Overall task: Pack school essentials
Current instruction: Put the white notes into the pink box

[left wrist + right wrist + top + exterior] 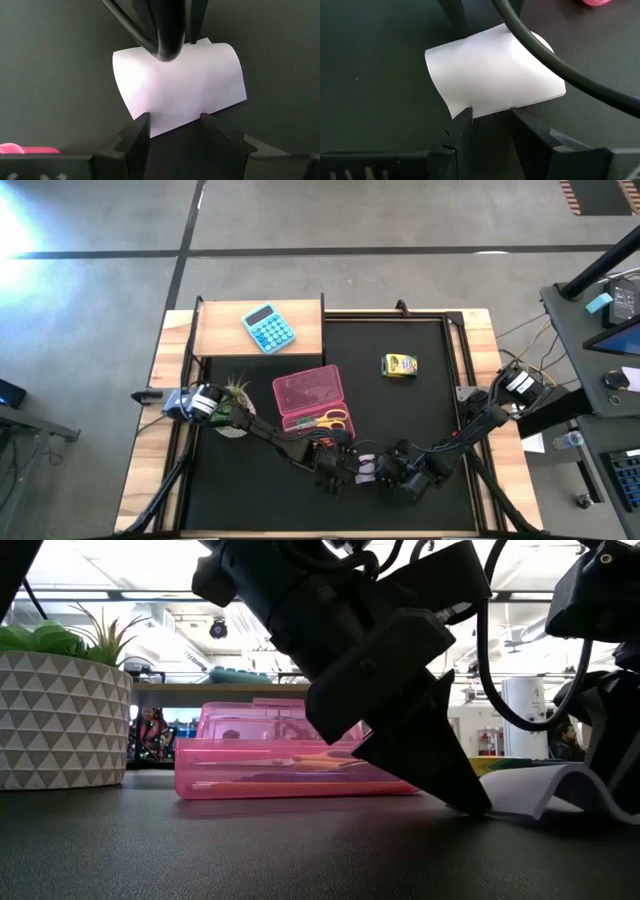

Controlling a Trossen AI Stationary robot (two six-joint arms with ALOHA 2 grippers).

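A white square note pad (366,470) lies on the black mat between my two grippers, bowed up in the middle (545,783). My left gripper (175,127) is open at one edge of it, and my right gripper (492,120) is open at the opposite edge. An open pink pencil case (310,395) lies toward the far side of the pad, with yellow-handled scissors (331,420) and pencils in it. The yellow crayon box (399,365) rests flat on the mat, farther right. My left gripper has both open fingertips (141,125) against the pad's edge (156,120), slanting down from the table's left. The pad arches up beyond them, its edges on the mat. My right gripper has both open fingertips (465,117) against the opposite edge (485,110), coming from the table's right.
A potted green plant (235,395) stands at the mat's left side beside my left arm. A light-blue calculator (268,328) lies on a raised wooden board at the far left. Bare mat lies between the pad and the crayon box.
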